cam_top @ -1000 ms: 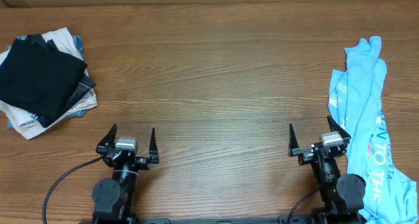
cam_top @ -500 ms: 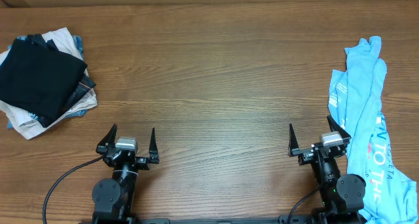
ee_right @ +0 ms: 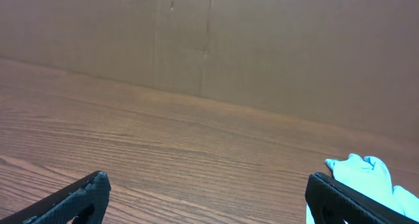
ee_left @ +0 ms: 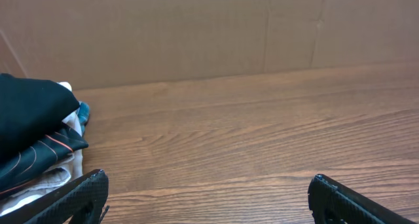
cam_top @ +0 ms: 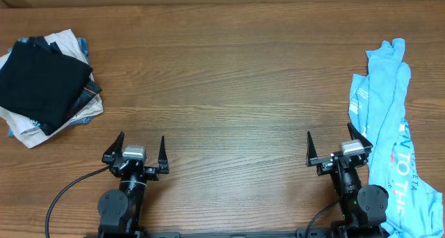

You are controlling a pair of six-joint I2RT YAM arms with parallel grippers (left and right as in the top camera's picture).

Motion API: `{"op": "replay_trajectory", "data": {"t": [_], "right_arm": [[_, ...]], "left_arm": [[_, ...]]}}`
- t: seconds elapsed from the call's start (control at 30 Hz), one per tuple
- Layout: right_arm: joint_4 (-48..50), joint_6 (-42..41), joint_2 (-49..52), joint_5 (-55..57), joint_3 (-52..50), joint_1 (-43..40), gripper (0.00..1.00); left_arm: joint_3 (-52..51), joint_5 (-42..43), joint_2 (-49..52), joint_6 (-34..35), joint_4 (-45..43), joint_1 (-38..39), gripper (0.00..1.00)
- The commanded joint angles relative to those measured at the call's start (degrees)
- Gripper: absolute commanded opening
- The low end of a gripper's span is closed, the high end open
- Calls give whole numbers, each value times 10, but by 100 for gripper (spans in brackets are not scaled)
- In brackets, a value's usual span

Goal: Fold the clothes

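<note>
Two heaps flank your table (cam_top: 229, 78): at left, a folded stack (cam_top: 85, 107) topped by the black tee (cam_top: 42, 81); your left gripper (cam_top: 141, 140) and right gripper (cam_top: 330, 137) spread wide, empty; rightmost, the light blue tee (cam_top: 389, 127) lies crumpled, awaiting folding.

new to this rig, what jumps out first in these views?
A crumpled light blue tee with lettering sprawls down the right edge of the table, beside the right tool. At far left, a folded black shirt tops a small pile of other clothes. Both tools are open and empty; the left tool sits at the near edge.
</note>
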State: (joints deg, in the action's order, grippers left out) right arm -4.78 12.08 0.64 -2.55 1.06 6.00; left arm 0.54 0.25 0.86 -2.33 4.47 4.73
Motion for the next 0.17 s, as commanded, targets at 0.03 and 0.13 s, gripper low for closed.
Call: {"op": "replay_trajectory", "data": {"t": [0.03, 0.13], "right_arm": [[2, 2, -5, 6, -6, -2, 100], [2, 1, -5, 6, -6, -2, 100]], "left_arm": [[-3, 7, -6, -5, -1, -2, 100], [-3, 7, -6, -5, -1, -2, 100]]}}
